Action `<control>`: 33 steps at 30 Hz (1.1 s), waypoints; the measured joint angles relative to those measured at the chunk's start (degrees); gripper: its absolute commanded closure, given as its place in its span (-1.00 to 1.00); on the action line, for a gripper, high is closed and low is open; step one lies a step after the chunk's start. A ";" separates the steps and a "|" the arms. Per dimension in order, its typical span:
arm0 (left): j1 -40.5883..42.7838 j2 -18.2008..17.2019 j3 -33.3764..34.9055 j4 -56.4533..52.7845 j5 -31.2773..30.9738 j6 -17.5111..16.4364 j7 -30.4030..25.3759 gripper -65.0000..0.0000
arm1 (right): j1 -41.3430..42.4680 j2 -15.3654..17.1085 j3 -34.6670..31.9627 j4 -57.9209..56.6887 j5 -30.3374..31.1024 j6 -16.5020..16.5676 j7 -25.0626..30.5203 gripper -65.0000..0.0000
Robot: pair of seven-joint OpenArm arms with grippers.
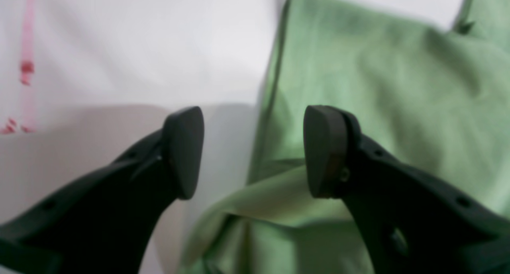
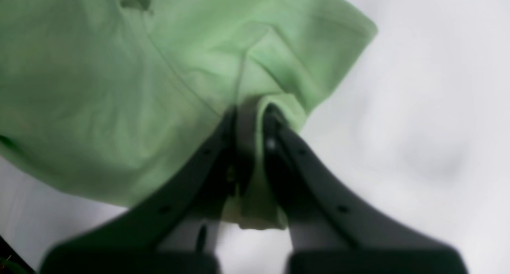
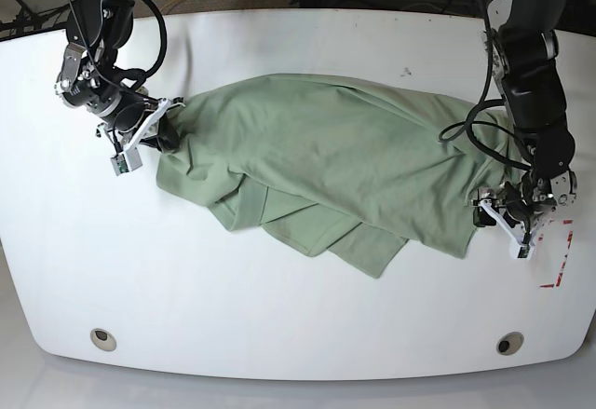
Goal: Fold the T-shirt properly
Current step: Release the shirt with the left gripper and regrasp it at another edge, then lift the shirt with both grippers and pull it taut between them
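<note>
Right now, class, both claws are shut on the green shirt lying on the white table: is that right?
Not quite. Only the right claw is shut on the shirt; the left wrist view shows the left claw open beside its edge. The table is white.

The base view looks steeply down from above the near edge of the white surface [image 3: 298, 334], taking in its full width and both arms.

The left wrist view sits close behind the left gripper [image 1: 253, 152] and faces along its jaws, down at the surface near the right edge. It shares with the base view the T-shirt [image 1: 378, 98] edge and the red marking [image 1: 26, 71] at the near right corner.

The right wrist view sits close behind the right gripper [image 2: 249, 118] and faces down at the left edge. It shares the T-shirt's left end with the base view.
</note>
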 measured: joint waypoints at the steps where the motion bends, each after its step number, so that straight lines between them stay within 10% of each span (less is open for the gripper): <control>1: -0.68 -0.31 -0.04 -1.92 0.00 0.02 -0.52 -0.15 | 0.00 0.02 0.02 0.00 0.07 0.02 -0.02 1.00; 11: -6.14 0.00 -0.11 -15.58 -1.55 -4.31 -8.57 -0.15 | 0.17 -0.22 0.00 0.00 0.42 0.00 -0.02 1.00; 25: -6.29 2.16 -0.22 -15.54 -2.40 -10.36 -4.81 -0.12 | 0.20 -1.92 -0.13 0.00 0.02 0.02 -0.02 1.00; 33: -4.96 2.10 -0.33 -15.56 -2.84 -9.27 -5.29 1.00 | 0.20 -1.92 -0.13 0.00 0.07 0.02 0.00 1.00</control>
